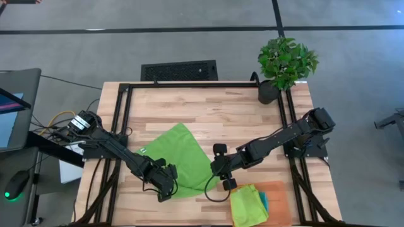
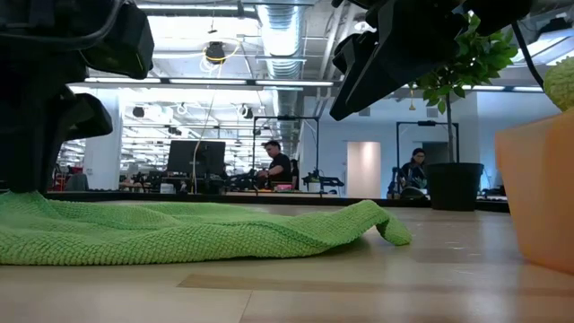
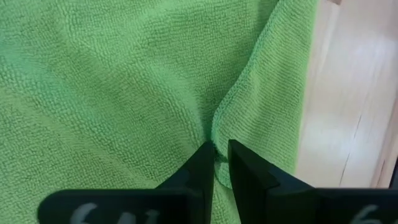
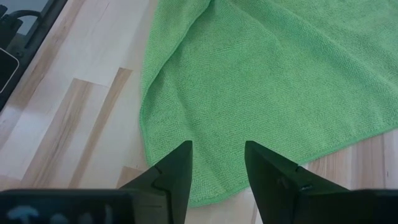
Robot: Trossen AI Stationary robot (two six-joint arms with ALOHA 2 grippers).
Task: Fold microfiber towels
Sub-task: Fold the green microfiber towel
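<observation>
A lime green microfiber towel lies spread on the wooden table, one corner toward the far edge. My left gripper is down on the towel near its near-left edge and is shut on a pucker of it. My right gripper hovers open over the towel's right corner, touching nothing. In the low view the towel rests flat, its right end humped slightly off the wood. My left gripper pinches a small raised pucker of the green towel beside its hem between its two fingertips. The fingers come steeply from above. How many layers they hold, I cannot tell. The rest of the towel lies slack on the table.
A stack of folded towels, yellow-green over teal, sits in an orange bin at the near right. A potted plant stands at the far right corner. Black frame rails run along the table's sides. Bare wood lies beyond the towel.
</observation>
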